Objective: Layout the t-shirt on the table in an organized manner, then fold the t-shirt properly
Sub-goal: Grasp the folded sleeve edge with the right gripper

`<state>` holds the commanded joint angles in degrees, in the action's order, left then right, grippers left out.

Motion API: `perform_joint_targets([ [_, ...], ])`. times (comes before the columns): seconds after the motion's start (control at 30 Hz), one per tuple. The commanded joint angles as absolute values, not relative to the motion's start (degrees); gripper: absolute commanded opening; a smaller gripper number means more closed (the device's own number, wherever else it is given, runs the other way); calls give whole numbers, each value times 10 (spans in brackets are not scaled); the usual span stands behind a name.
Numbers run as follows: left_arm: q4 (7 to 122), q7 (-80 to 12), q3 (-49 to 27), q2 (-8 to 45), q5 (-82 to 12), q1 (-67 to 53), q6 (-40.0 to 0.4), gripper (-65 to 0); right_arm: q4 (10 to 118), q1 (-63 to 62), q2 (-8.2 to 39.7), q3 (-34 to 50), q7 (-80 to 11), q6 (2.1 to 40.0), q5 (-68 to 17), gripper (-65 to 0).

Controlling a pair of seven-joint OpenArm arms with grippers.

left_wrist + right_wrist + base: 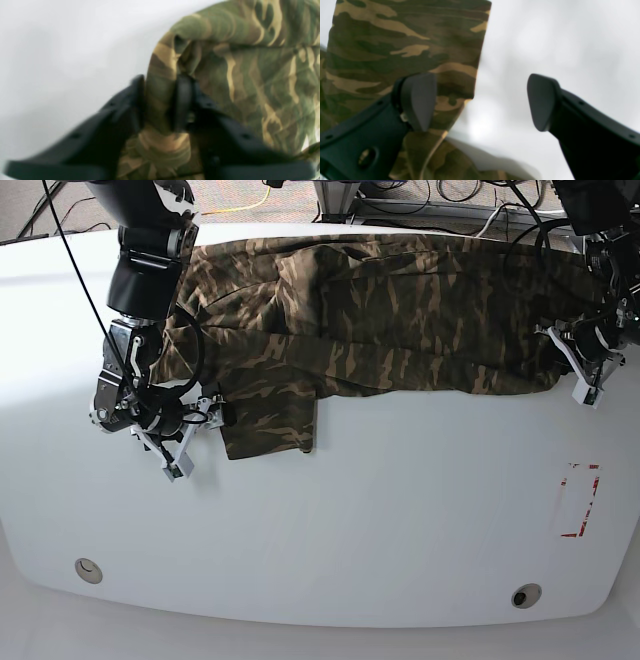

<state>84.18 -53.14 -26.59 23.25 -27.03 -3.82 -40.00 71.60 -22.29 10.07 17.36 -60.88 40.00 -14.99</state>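
The camouflage t-shirt lies spread lengthwise across the far half of the white table, with one flap hanging toward the front at the left. In the left wrist view my left gripper is shut on a bunched fold of the t-shirt; in the base view this gripper is at the shirt's right end. My right gripper stands open, one finger over the edge of the t-shirt and the other over bare table. In the base view it is at the flap's left edge.
A red-outlined tape rectangle marks the table at the right. Two round grommet holes sit near the front edge. Cables and floor lie beyond the far edge.
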Motion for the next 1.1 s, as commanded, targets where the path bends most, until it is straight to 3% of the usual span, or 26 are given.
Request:
perform_joint_targets([
  [0.33, 845, -532, -266, 235, -270, -36, -400, -617, 690, -268, 98, 173, -595, 400, -149, -97],
  [0.73, 846, -532, -268, 236, -271, -36, -400, -625, 541, -304, 101, 172, -523, 400, -149, -95],
  [1.1, 847, -531, -269, 248, -271, -23, -400, -644, 541, -275, 91, 172, -519, 400, -154, -101],
])
